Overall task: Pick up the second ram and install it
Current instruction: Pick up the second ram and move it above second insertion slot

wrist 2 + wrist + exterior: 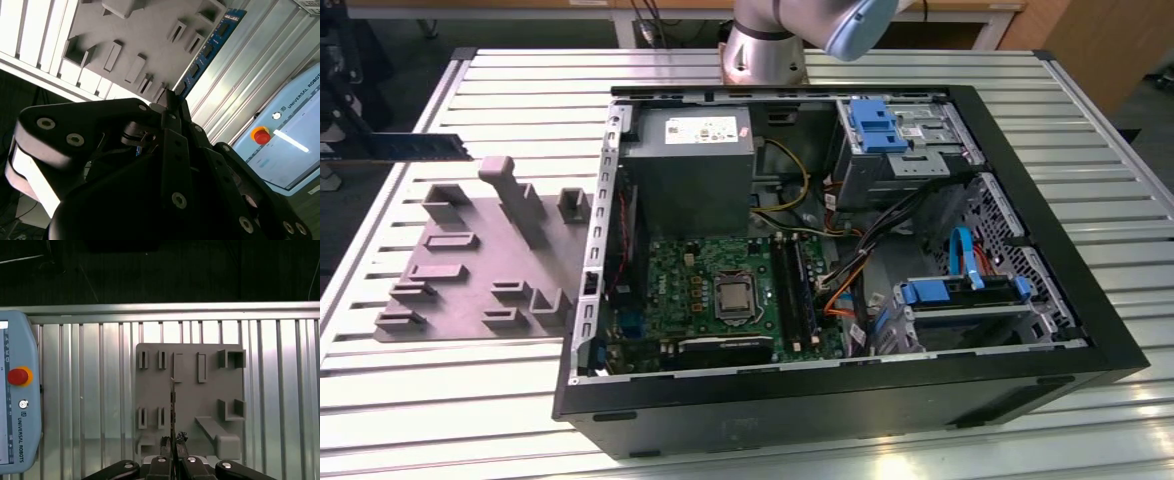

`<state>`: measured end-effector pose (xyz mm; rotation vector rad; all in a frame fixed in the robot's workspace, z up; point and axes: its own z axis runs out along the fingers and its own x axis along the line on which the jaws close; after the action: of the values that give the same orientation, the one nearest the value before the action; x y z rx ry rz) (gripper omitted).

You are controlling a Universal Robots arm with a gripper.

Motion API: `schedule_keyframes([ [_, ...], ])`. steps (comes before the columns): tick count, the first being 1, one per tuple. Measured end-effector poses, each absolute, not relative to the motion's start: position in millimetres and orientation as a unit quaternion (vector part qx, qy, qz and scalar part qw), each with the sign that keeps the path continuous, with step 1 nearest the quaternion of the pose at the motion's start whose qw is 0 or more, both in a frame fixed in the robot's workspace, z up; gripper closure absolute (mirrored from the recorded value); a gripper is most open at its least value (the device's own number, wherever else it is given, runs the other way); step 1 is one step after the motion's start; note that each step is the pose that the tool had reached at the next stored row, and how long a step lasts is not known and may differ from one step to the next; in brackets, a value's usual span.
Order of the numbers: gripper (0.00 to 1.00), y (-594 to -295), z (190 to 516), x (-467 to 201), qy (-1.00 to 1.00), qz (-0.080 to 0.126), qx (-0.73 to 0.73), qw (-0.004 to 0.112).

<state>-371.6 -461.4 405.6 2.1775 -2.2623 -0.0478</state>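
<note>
Dark with a blue edge, the ram [414,147] hangs in the air at the exterior view's far left, over the left edge of the slatted metal table [454,400] and beyond the far corner of the grey fixture [467,260]. It touches neither. Its long axis runs almost level from the exterior view's left to its right, dipping slightly rightward. The free end points toward the open case [1067,300], and the broad face is turned toward that camera, so the stick stands on its long edge.

In the second wrist view the gripper [170,102] is clamped on one end of the ram [207,50], which runs straight out from the fingertips past the fixture [130,30]. In the first wrist view the gripper [172,442] pinches the ram [172,405], seen edge-on as a thin line in front of the fixture [210,385], with its long axis pointing directly away from the fingers. A pale blue pendant [15,390] lies on the table beside the fixture.

Inside the case, well to the right of the ram, the green motherboard [680,290] lies flat, with long black slots [790,290] running near to far.
</note>
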Motion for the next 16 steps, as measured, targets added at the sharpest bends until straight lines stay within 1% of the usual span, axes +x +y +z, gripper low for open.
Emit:
schedule_keyframes([
  [16, 0.86, -461.3, 405.6, -346.5, -0.72, -0.015, 0.693, 0.001],
])
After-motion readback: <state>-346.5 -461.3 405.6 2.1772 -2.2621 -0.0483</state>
